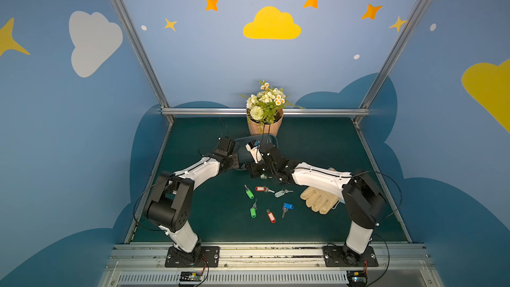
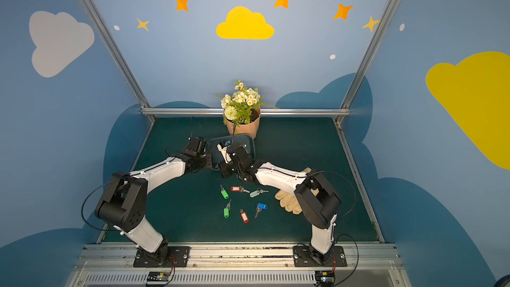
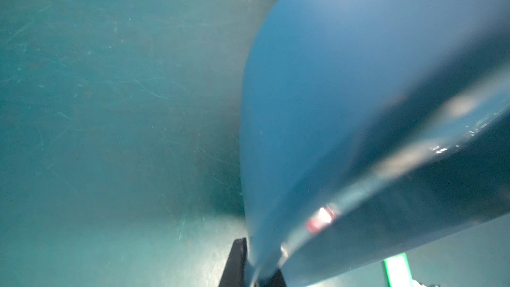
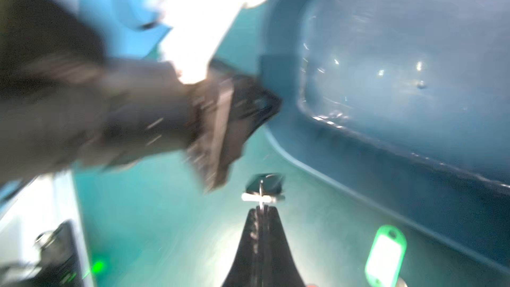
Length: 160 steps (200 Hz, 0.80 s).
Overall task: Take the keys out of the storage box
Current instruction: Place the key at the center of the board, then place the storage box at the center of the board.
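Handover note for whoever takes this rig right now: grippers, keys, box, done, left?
Left gripper: shut on the storage box rim, apparently tipping it.
Right gripper: shut, seemingly pinching the ring of a dark-tagged key beside the box.
Done: six keys lie on the mat.
Left: set this key down; the box's visible inside looks bare, the rest is hidden, so check it.

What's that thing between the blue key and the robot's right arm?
A cream glove lies between the blue-tagged key and the right arm, partly tucked under that arm. It shows in both top views.
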Tool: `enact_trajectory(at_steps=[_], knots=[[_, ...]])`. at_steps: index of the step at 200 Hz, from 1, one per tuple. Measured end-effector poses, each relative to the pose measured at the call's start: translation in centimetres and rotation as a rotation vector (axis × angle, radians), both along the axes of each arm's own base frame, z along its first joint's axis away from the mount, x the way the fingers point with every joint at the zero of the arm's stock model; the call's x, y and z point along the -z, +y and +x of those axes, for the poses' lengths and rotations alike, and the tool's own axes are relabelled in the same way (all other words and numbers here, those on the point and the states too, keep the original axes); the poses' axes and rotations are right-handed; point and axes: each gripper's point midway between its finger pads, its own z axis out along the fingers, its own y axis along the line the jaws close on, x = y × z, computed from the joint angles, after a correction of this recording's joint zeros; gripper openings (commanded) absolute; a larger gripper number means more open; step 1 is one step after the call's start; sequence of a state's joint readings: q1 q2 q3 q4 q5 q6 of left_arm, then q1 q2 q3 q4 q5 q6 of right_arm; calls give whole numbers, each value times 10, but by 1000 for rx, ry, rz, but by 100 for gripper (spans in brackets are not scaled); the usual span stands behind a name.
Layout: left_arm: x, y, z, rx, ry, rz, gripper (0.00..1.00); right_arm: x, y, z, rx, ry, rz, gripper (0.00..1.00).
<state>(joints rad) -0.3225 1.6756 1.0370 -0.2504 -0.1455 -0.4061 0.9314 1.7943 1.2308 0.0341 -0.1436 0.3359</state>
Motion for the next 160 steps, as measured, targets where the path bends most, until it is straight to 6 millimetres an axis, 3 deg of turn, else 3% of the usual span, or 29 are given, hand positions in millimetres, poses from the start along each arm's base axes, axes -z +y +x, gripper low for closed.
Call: enact_trajectory(at_steps=[15,49,105,160], knots=[[-5,0,-2,9,29,-2,3,5,0,-19,-36,10,-8,0],[-7,6,-14,16,98,-26,3,42,-8,-44,-69,69,-78,0],[-17,34,-31,-38,140,-60,3,65,-13,-35,-30,83,-135,0],[-2,77,-50,-162,202,-94,3,70,-18,-24,9,62,-186,0]])
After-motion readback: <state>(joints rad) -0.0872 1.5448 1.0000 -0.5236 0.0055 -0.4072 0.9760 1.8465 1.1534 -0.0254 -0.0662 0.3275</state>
